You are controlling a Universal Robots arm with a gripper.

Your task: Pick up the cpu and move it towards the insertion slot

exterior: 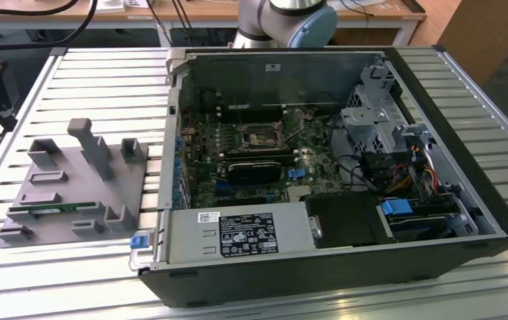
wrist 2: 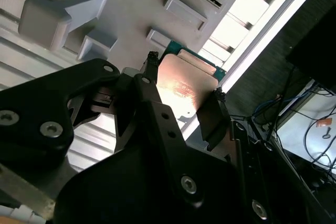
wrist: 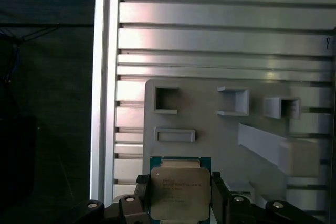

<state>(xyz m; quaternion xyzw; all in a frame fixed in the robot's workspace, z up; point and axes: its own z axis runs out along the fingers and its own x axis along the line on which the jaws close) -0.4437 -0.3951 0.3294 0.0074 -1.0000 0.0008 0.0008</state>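
Observation:
In both wrist views the cpu (wrist: 180, 190) (wrist 2: 185, 88), a small square chip with a silvery top and a green rim, sits between the black fingers of my gripper (wrist: 180, 199) (wrist 2: 185, 75), which is shut on its two opposite edges. It hangs to the exterior view's left of the grey tray (wrist: 210, 129) (wrist 2: 131, 3), close to the table's edge. In the exterior view the insertion slot (exterior: 261, 138) is the square socket on the motherboard inside the open computer case (exterior: 325, 267), to the exterior view's right of the tray (exterior: 59, 193).
The tray carries upright grey blocks (exterior: 89, 147) and a thin green memory stick (exterior: 49, 210). The slatted metal table (exterior: 103, 73) ends at a rail beside a dark floor (wrist: 47, 103). The case walls, drive cage (exterior: 374, 127) and cables (exterior: 405, 177) surround the socket.

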